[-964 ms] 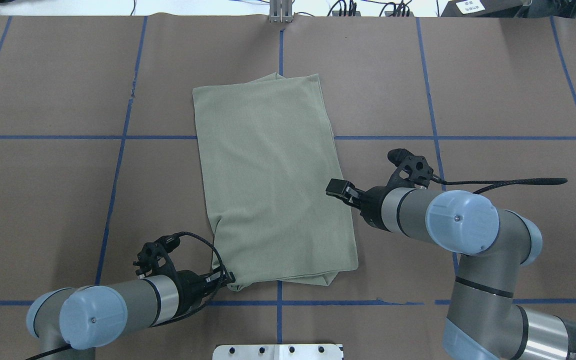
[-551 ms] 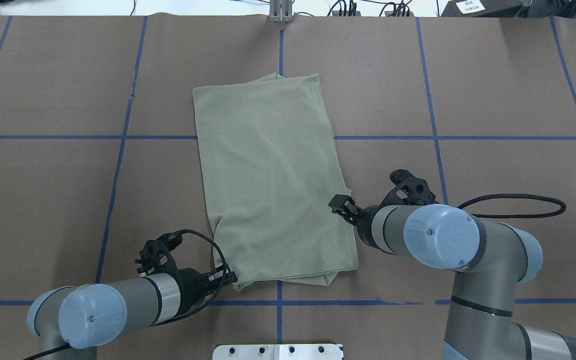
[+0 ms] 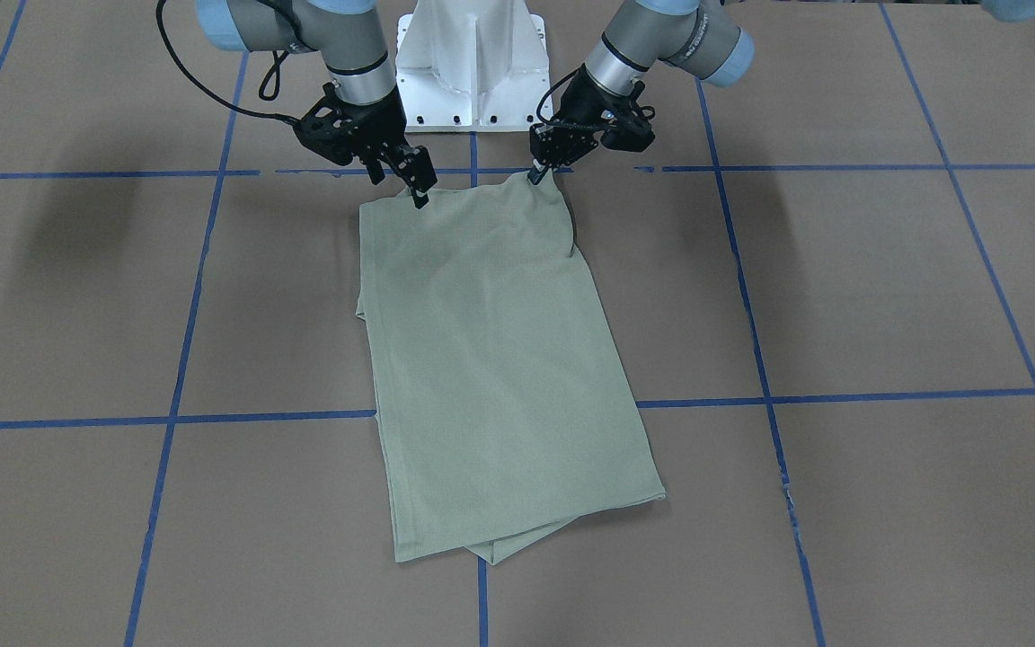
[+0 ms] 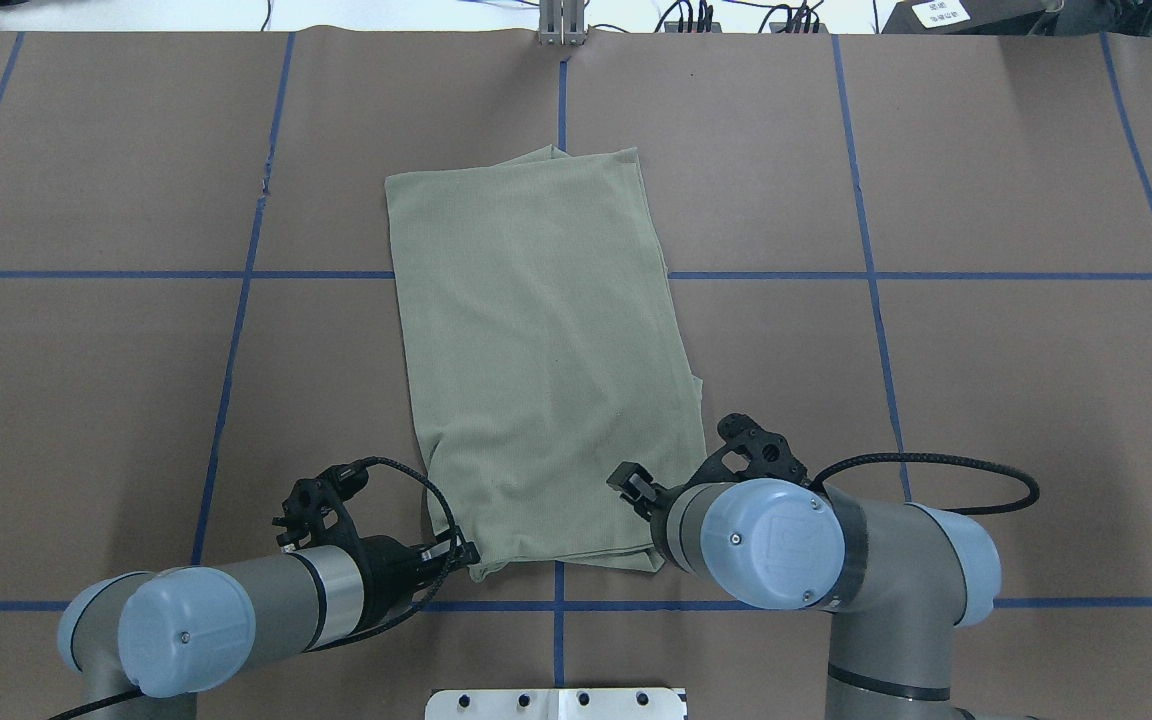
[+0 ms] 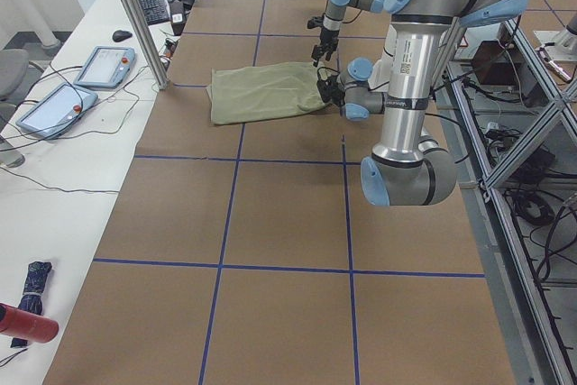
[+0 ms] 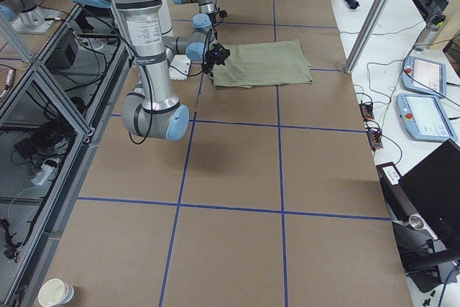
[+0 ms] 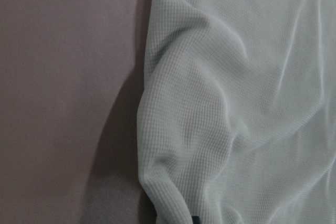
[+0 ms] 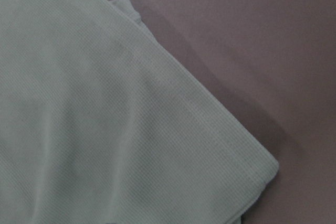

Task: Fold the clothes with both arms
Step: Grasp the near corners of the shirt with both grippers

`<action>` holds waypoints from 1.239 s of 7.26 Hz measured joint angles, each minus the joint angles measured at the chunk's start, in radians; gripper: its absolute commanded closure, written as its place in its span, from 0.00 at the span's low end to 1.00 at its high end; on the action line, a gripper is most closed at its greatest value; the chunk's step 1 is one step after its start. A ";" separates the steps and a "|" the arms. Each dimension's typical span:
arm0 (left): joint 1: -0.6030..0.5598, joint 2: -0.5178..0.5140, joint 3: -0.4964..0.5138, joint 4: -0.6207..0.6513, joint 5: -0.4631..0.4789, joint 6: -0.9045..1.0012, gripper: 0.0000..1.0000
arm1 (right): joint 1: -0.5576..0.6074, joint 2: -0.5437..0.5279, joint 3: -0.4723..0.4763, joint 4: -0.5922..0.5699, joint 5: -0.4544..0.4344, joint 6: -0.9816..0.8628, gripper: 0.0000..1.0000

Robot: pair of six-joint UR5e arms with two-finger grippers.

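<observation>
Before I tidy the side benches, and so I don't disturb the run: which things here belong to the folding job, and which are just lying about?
Part of the job: shirt; left gripper, pinching its near corner; right gripper, at the other near corner.
Lying about: paper cup; red cylinder; control tablets; keyboard; mouse.

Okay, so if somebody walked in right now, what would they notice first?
A pale green shirt, folded into a long rectangle, lies in the middle of the brown table. At one short end, the left gripper pinches a corner into a small peak, and the right gripper is poised open over the other corner.
</observation>
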 measured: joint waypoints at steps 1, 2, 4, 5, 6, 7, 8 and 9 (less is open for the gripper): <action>0.000 0.000 -0.006 0.000 0.000 0.000 1.00 | -0.015 0.010 -0.017 -0.001 -0.008 0.002 0.05; 0.000 0.000 -0.009 0.000 0.000 0.000 1.00 | -0.023 0.017 -0.033 -0.001 -0.014 0.003 0.05; 0.000 0.000 -0.013 0.000 0.000 0.000 1.00 | -0.028 0.024 -0.051 -0.001 -0.027 0.005 0.11; 0.000 0.000 -0.013 0.000 0.000 0.000 1.00 | -0.030 0.024 -0.057 -0.001 -0.032 0.009 0.13; 0.000 -0.001 -0.013 0.000 0.000 0.000 1.00 | -0.032 0.024 -0.064 -0.001 -0.043 0.013 0.14; 0.000 -0.001 -0.013 0.000 0.000 0.000 1.00 | -0.035 0.025 -0.070 -0.001 -0.052 0.014 0.16; 0.000 0.000 -0.013 0.000 0.000 0.000 1.00 | -0.036 0.028 -0.074 -0.001 -0.057 0.015 0.37; -0.001 0.000 -0.014 0.000 0.000 0.000 1.00 | -0.037 0.033 -0.076 -0.001 -0.058 0.018 0.62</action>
